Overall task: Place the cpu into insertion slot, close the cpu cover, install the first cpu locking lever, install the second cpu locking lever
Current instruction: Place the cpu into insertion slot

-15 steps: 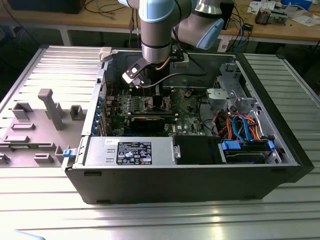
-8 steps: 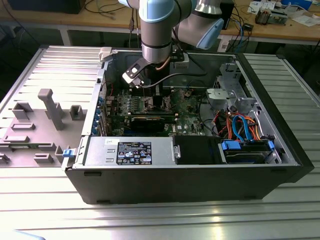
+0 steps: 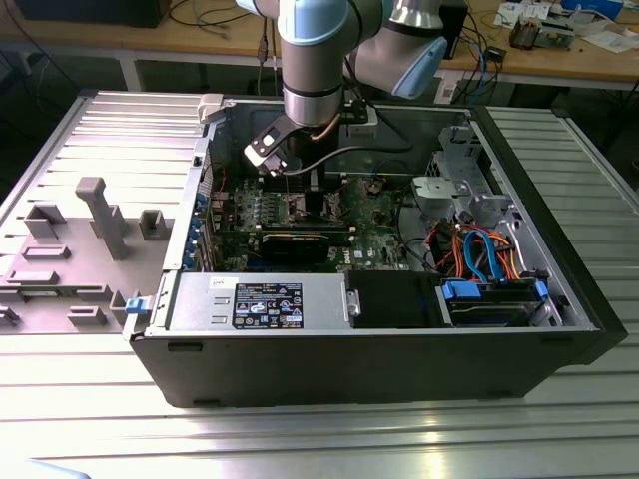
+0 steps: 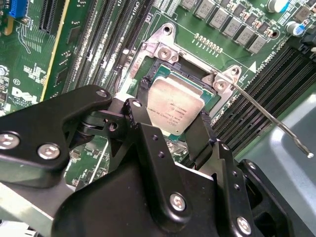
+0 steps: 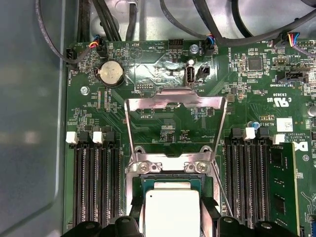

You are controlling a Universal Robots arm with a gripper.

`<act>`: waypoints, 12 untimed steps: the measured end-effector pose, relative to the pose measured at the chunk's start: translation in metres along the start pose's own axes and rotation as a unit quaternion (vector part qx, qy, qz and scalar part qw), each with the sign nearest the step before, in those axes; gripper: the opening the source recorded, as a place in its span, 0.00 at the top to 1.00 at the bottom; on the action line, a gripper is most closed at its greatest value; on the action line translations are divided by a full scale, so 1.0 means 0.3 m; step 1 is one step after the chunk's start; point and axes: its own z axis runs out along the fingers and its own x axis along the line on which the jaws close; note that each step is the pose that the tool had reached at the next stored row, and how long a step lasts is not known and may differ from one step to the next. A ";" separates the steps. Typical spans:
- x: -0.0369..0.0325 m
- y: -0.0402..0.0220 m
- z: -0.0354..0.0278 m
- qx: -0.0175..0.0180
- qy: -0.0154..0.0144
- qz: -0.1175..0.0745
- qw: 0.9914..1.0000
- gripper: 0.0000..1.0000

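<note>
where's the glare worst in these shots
first wrist view: the cpu top is washed out near white; second wrist view: the same chip shows only a soft sheen; exterior view: bright glare streaks the ribbed metal table near the bottom edge.

Silvery cpu (image 4: 176, 106) clamped at two opposite edges between black fingers of the gripper (image 4: 173, 104), over the silver-rimmed insertion slot (image 4: 165, 49), thin locking lever (image 4: 266, 116) sticking out from one corner, green motherboard (image 4: 29, 74), dark memory slots (image 4: 98, 44) on both sides.
</note>
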 end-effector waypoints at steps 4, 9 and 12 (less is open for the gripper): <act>0.000 0.002 0.005 0.000 0.000 0.001 1.000 0.46; 0.000 0.002 0.006 0.000 0.000 0.001 1.000 0.46; 0.001 0.003 0.008 0.000 0.001 0.001 1.000 0.39</act>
